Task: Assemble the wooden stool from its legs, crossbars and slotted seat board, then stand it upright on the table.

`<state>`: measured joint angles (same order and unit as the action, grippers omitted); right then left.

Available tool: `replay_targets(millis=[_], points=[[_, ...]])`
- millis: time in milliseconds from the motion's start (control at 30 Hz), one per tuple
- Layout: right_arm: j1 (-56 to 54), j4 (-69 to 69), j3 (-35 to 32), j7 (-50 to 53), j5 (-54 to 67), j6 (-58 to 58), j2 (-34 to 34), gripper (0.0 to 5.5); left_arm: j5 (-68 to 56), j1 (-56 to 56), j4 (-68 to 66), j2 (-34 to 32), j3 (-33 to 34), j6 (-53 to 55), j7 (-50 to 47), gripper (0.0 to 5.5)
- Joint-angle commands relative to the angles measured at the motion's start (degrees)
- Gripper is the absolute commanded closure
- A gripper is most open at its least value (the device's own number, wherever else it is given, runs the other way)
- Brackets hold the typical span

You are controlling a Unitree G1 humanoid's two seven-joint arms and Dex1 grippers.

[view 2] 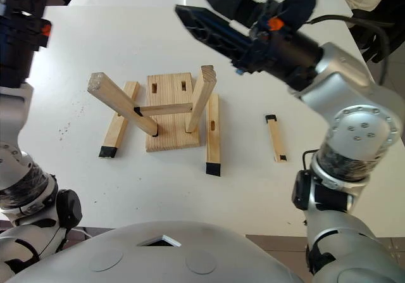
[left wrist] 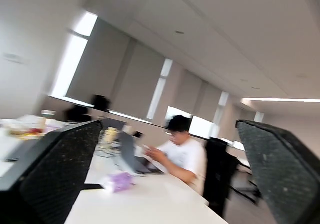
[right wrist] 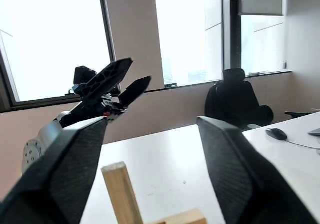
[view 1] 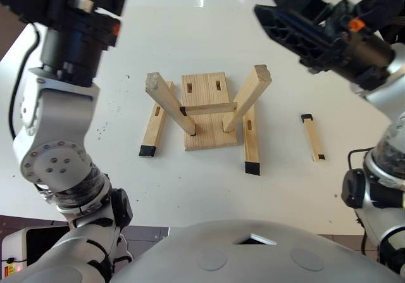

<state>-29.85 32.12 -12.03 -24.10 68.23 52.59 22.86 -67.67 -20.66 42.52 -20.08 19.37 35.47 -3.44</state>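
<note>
Left eye view: four legs (view 1: 169, 103), two crossbars (view 1: 312, 137).

- Head stereo pair: mounted high at the near edge, aimed steeply down at the white table (view 1: 190, 188); both eyes share the half-built stool (view 1: 209, 109), the right eye's frame offset sideways.
- Left wrist camera: held high, tilted, facing across the room toward distant blinds (left wrist: 115, 78), between its own fingers (left wrist: 50, 174).
- Right wrist camera: above the table, facing level toward the windows (right wrist: 50, 33); one stool leg (right wrist: 120, 189) close; left gripper (right wrist: 140, 68) farther off.
</note>
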Motion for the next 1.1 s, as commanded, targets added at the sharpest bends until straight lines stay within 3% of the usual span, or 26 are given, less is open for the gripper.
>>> replay_targets(millis=[33, 367, 600, 833, 900, 1100], points=[[1.1, 1.0, 3.4, 2.8, -2.6, -2.2, -1.6, 2.92, 0.7, 1.3, 1.1, -1.2, -3.3, 0.6, -1.0, 1.35], [-12.9, -1.7, -2.5, 12.2, 10.7, -9.6, -3.4, 4.42, -14.7, -11.5, 3.0, -6.8, 1.2, -6.8, -1.2, 2.89], [-8.7, -0.3, 0.8, 13.8, 11.6, -9.5, -2.2, 5.49, -14.2, -5.0, 1.7, -9.8, -3.6, -5.0, -3.9, 4.04], [12.1, -4.6, 18.8, 9.4, -9.1, -8.1, -0.3, 5.50, 4.9, 15.7, -5.4, -9.2, -17.8, -0.7, 0.9, 5.24], [13.4, -3.8, 18.7, 9.4, -9.1, -8.5, -1.5, 5.50, 6.7, 16.9, -5.2, -8.4, -17.7, -1.9, 2.2, 5.47], [7.9, -3.5, 14.4, 9.5, -6.0, -8.6, -1.7, 5.50, 5.6, 12.9, -4.8, -6.6, -13.1, -5.0, 2.4, 5.47]])
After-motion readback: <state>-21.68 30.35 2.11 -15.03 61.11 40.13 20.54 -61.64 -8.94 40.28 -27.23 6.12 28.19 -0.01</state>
